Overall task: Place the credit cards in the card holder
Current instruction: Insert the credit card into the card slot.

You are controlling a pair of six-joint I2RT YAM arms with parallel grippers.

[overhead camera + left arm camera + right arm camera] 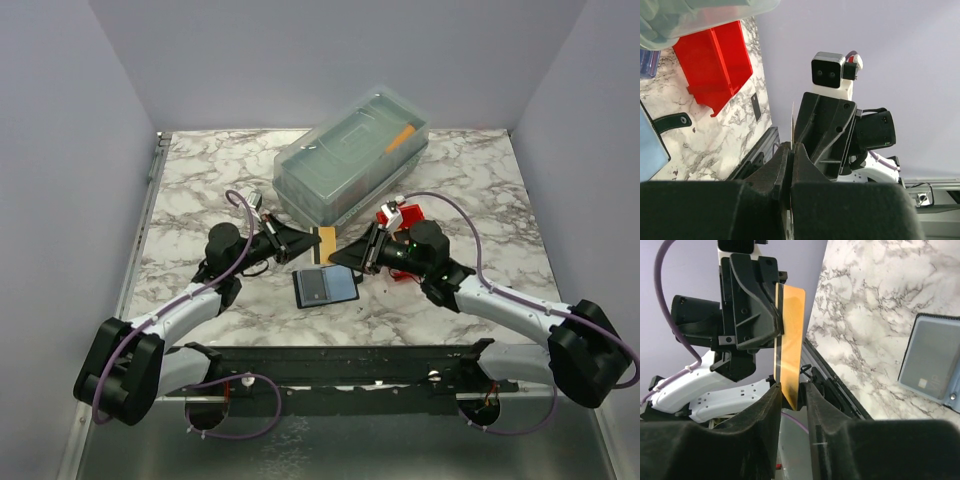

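A tan/gold credit card (326, 243) hangs in the air between my two grippers, above the marble table. My left gripper (300, 240) is shut on one end of it; in the left wrist view the card (791, 125) shows only as a thin edge rising from the closed fingers (791, 147). My right gripper (792, 390) stands open around the card's other end (790, 340), a gap showing beside the card. The card holder (325, 287) lies unfolded on the table just in front of the grippers, its pale blue-grey inside up, and shows too in the right wrist view (935, 357).
A large clear lidded box (352, 155) stands behind the grippers. A red bin (400, 215) sits beside the right gripper, also seen in the left wrist view (715, 65). A black rail (350, 360) runs along the table's near edge.
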